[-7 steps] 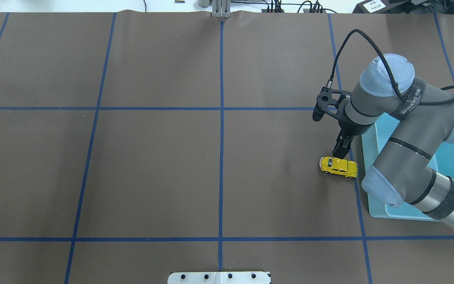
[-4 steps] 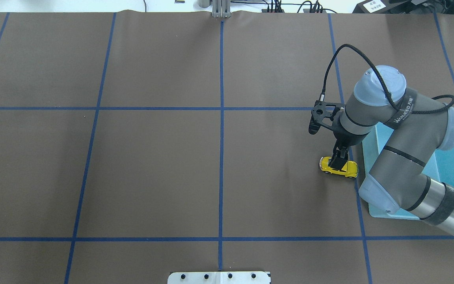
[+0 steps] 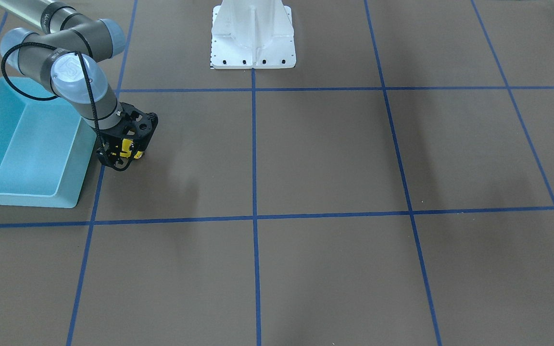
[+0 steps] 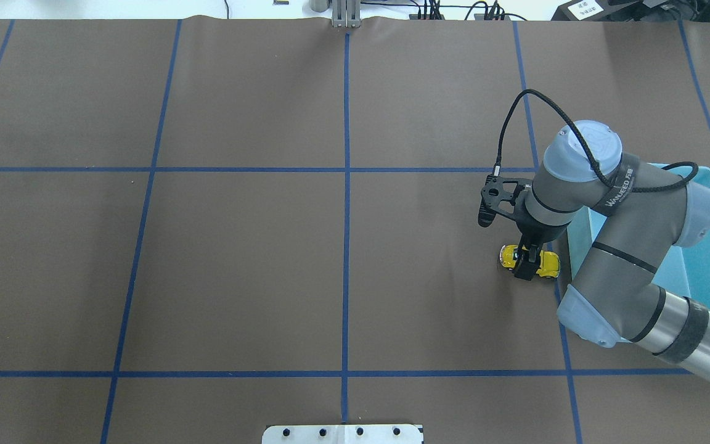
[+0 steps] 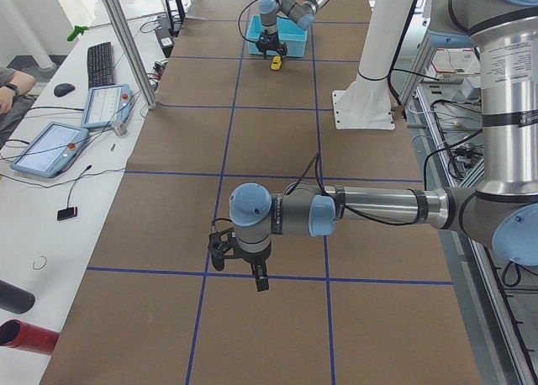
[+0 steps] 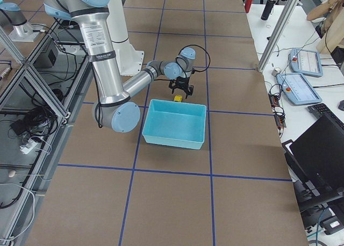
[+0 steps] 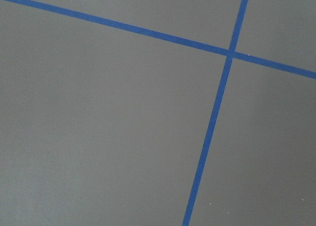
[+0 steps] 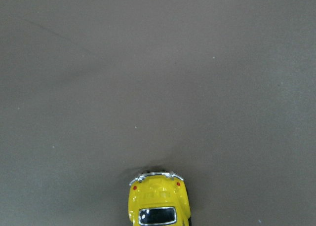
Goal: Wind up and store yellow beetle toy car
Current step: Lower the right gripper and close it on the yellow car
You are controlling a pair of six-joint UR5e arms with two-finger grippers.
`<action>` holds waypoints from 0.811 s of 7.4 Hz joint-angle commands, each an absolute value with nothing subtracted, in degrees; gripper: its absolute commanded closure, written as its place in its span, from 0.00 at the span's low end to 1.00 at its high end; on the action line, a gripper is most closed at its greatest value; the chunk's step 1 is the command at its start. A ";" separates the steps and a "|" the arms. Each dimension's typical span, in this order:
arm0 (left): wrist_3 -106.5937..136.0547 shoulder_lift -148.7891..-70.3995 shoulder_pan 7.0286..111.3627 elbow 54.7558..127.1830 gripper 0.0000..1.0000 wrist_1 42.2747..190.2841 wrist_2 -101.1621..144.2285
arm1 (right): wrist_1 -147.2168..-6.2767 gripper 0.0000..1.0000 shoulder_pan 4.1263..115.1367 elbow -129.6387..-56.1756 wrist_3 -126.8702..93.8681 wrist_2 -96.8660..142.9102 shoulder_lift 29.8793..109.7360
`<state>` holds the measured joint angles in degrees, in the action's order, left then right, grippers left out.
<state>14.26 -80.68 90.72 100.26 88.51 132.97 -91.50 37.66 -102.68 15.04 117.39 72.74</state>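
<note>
Pincer (image 4: 526, 266) on the right arm straddles the yellow beetle toy car (image 4: 549, 264), hiding its middle; spread, not pinching.

One yellow beetle toy car (image 4: 549, 264), one blue bin (image 4: 707, 271)

Your worktop (image 4: 238, 265) was covered in a brown sheet, ruled into large squares by blue tape lines (image 4: 347, 185). Along its far edge in the overhead view you had black cables (image 4: 429, 9) lying on a white surface. In the left side view, your white desk (image 5: 50, 208) ran along the worktop and carried a black keyboard (image 5: 101, 63), a mouse (image 5: 63, 89) and two pendant screens (image 5: 52, 148), beside an aluminium post (image 5: 126, 53). In the right side view, the same desk (image 6: 279, 42) held the two pendants (image 6: 305, 62) and a dark monitor (image 6: 320, 149). The light was even, with soft shadows.
</note>
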 commanded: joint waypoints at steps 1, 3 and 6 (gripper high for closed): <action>14.24 -80.06 90.70 100.20 0.00 90.17 132.54 | -91.49 0.00 37.00 -102.74 15.03 116.54 73.30; 14.24 -80.33 90.70 100.99 0.00 90.00 132.45 | -91.49 0.00 36.83 -102.22 15.12 116.28 73.39; 14.24 -80.16 90.70 100.55 0.00 89.74 132.45 | -91.23 0.11 36.83 -101.43 15.38 116.37 73.82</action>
